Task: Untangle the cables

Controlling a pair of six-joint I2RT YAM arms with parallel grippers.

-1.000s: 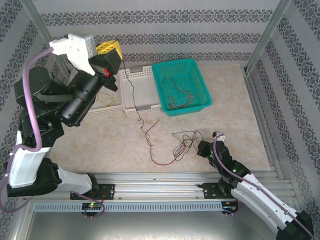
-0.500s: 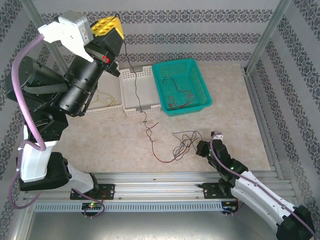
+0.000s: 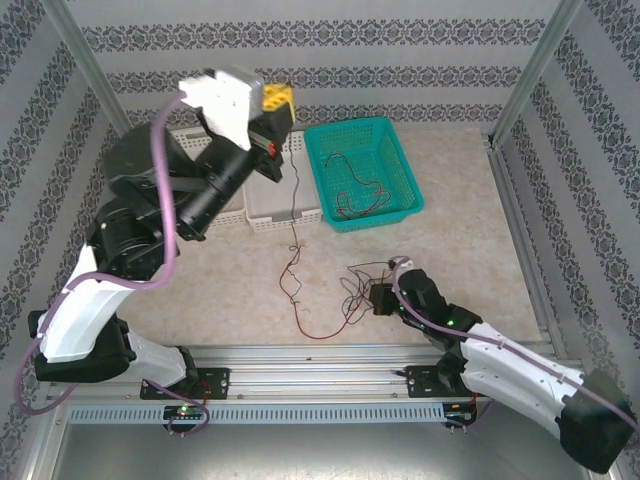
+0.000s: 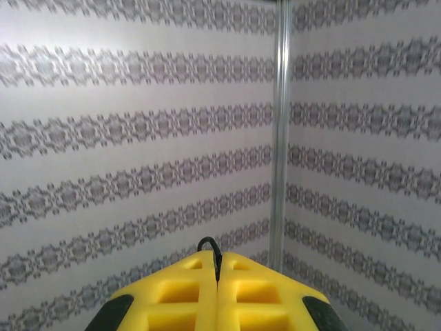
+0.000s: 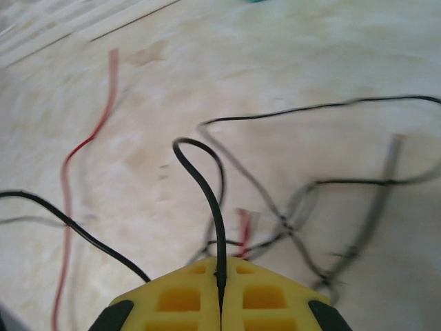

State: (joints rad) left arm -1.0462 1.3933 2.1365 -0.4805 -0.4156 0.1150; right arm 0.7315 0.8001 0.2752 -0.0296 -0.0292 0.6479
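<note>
My left gripper (image 3: 281, 99) is raised high over the back of the table, shut on a thin black cable (image 3: 293, 195) that hangs from it down to the tabletop. In the left wrist view a short loop of that cable (image 4: 209, 244) sticks out between the closed yellow fingers (image 4: 179, 293). The hanging cable runs into a red cable (image 3: 318, 335) lying in a curve on the table. My right gripper (image 3: 377, 298) sits low by a tangle of dark cables (image 3: 356, 283), shut on a black cable (image 5: 205, 183) that loops out from its tips (image 5: 220, 274).
A teal basket (image 3: 405, 160) at the back right holds red and dark cables (image 3: 358, 196). A white tray (image 3: 268, 205) stands to its left, partly behind my left arm. Metal frame posts (image 3: 530, 70) and patterned walls ring the table; a rail (image 3: 320, 352) runs along the near edge.
My left arm has swung right, carrying the hanging black cable towards the teal basket. My right gripper has slid left along the table into the tangle.
</note>
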